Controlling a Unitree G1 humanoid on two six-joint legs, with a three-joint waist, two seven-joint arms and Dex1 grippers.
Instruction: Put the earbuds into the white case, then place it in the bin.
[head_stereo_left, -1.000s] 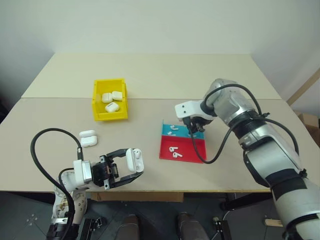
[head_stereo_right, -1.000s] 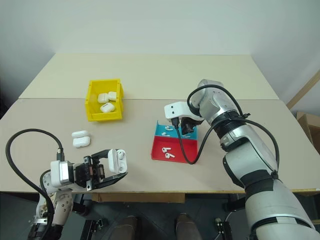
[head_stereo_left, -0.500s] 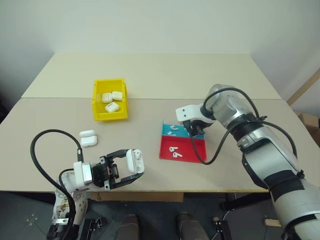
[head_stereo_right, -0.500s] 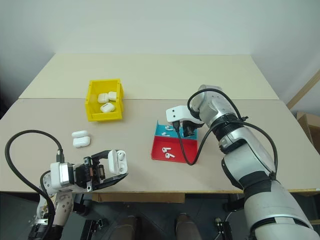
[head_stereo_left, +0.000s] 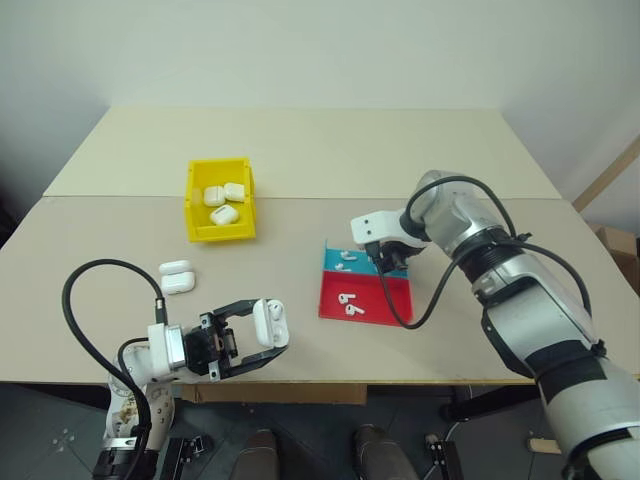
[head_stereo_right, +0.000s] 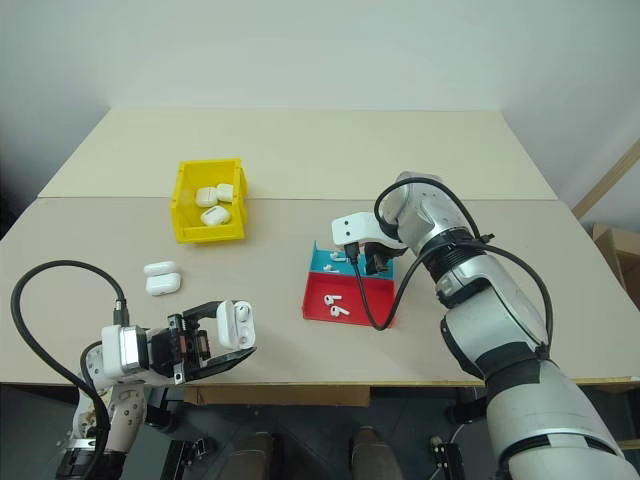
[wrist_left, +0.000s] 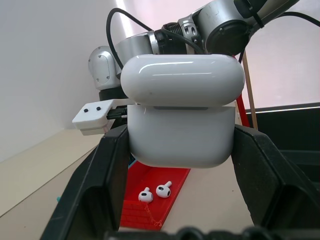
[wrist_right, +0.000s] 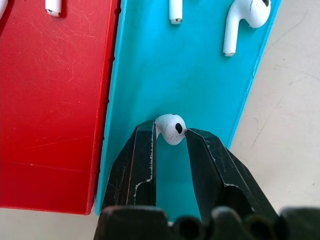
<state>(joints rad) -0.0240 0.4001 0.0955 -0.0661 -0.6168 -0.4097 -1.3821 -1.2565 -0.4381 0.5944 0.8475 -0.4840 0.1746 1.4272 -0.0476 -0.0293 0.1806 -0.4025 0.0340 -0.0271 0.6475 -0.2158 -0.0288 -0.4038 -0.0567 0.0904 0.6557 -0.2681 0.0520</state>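
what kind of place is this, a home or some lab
Probably a lab or test bench: a bare beige table against a plain wall, with sorting containers, a yellow bin of white cases and red and blue trays of earbuds.

left tool (head_stereo_left: 262, 335) clamped level, right tool (wrist_right: 170, 135) pinching downward

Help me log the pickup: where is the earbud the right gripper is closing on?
The earbud sits between the right gripper fingertips over the blue tray, beside the red tray, right of table centre in the head views.
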